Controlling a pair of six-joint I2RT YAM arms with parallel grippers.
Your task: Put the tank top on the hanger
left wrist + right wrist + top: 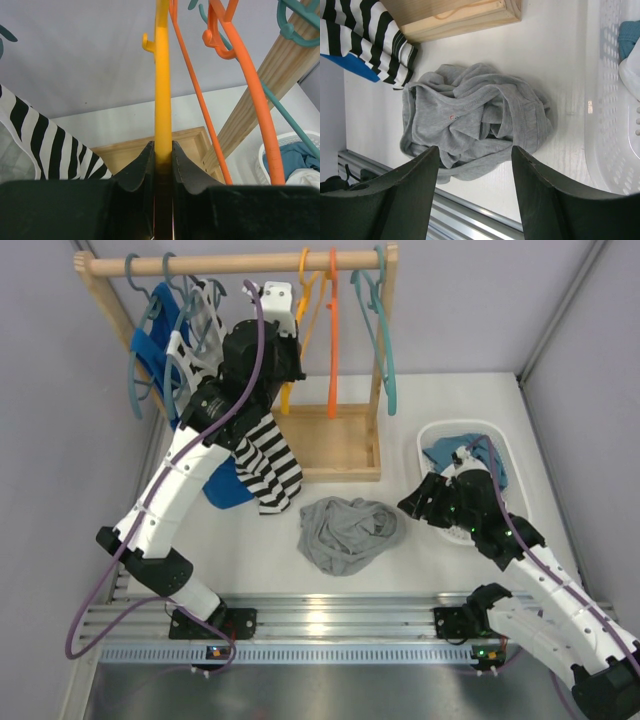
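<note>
The grey tank top (350, 532) lies crumpled on the white table, near the front middle; it also shows in the right wrist view (472, 120). The yellow-orange hanger (305, 315) hangs on the wooden rail. My left gripper (163, 150) is shut on the hanger's yellow arm (163, 90) up at the rack (275, 350). My right gripper (475, 152) is open and empty, held above the table just right of the tank top (425, 502).
A red-orange hanger (333, 330) hangs beside the yellow one, with teal hangers (380, 330) on both sides. A striped top (272, 460) and a blue top (160, 345) hang at left. A white basket (435, 435) of clothes stands at right. The rack's wooden base (340, 445) lies behind.
</note>
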